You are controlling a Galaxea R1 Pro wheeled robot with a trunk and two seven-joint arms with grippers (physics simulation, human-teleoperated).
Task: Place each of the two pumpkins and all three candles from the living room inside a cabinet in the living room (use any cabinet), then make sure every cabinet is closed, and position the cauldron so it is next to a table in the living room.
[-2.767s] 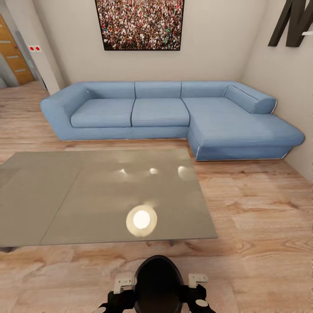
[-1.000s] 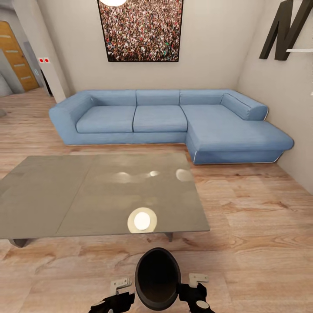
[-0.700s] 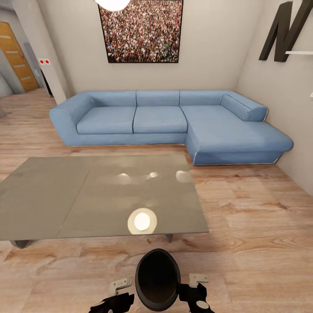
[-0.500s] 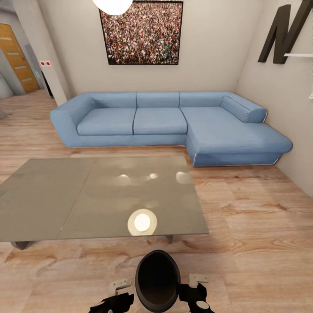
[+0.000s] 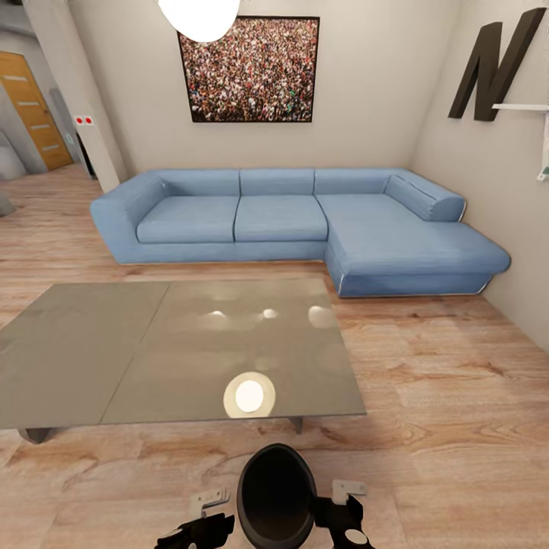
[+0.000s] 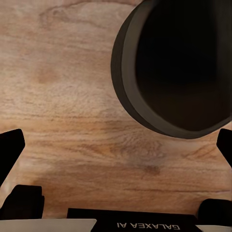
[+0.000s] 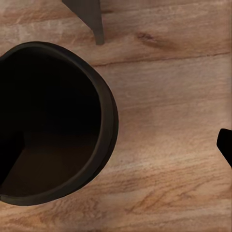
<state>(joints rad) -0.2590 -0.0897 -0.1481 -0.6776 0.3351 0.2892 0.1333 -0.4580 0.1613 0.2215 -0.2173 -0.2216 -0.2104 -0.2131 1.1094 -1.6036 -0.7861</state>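
The black cauldron (image 5: 276, 494) is seen upright on the wood floor (image 5: 450, 396) at the bottom of the head view, just in front of the near edge of the grey low table (image 5: 179, 351), with a strip of bare floor between them. It is flanked by the two arms: the left gripper (image 5: 210, 509) lies just beside its left wall and the right gripper (image 5: 347, 499) just beside its right wall. In the left wrist view the left gripper (image 6: 116, 145) is spread wide, its dark fingertips (image 6: 10, 147) at opposite edges of the picture, with the cauldron's rim (image 6: 126, 92) lying between and ahead of them; no contact with the rim can be made out. In the right wrist view the right gripper (image 7: 116, 150) is likewise spread wide, one finger seen as a dark shape against the cauldron's (image 7: 53, 121) inside and the other at the far edge over bare floor, so the near wall lies between the fingers; whether a finger touches it cannot be told. A table leg (image 7: 89, 17) is seen beyond the cauldron. A blue corner sofa (image 5: 297, 221) stands against the far wall beyond the table, beneath a framed crowd picture (image 5: 250, 70).
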